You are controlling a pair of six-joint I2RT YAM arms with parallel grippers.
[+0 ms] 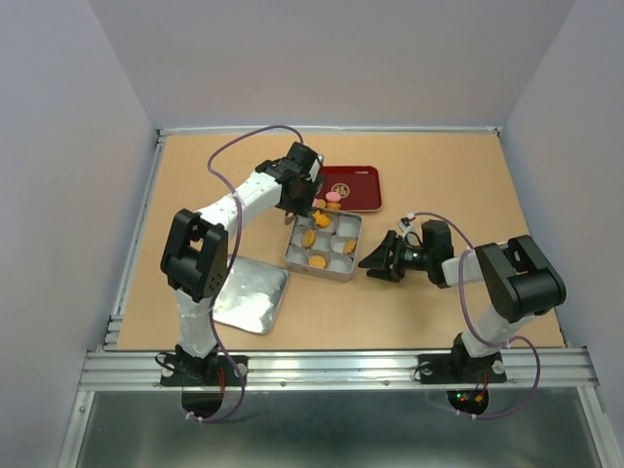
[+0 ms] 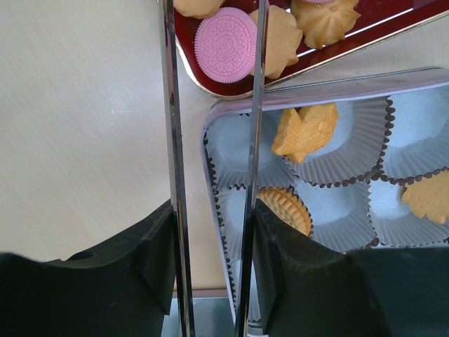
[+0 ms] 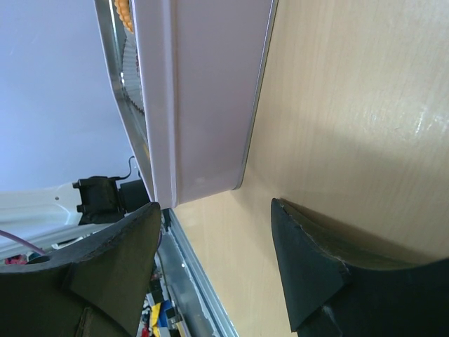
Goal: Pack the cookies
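Cookies lie in the dark red tray (image 2: 393, 21): a pink round one (image 2: 226, 41), a yellow one (image 2: 280, 38) and a flower-shaped one (image 2: 326, 17). Orange cookies (image 2: 306, 130) (image 2: 284, 207) sit in paper cups of the silver tin (image 1: 336, 273). My left gripper (image 1: 304, 208) hovers over the tin's far left corner by the tray. Its thin metal fingers (image 2: 172, 140) stand apart with nothing between them. My right gripper (image 1: 373, 261) is open and low on the table. It faces the tin's right wall (image 3: 203, 91) without touching it.
The tin's silver lid (image 1: 252, 295) lies flat on the table, near left of the tin and next to the left arm's base. The table's aluminium front rail (image 1: 331, 369) runs along the near edge. Grey walls enclose the left, far and right sides.
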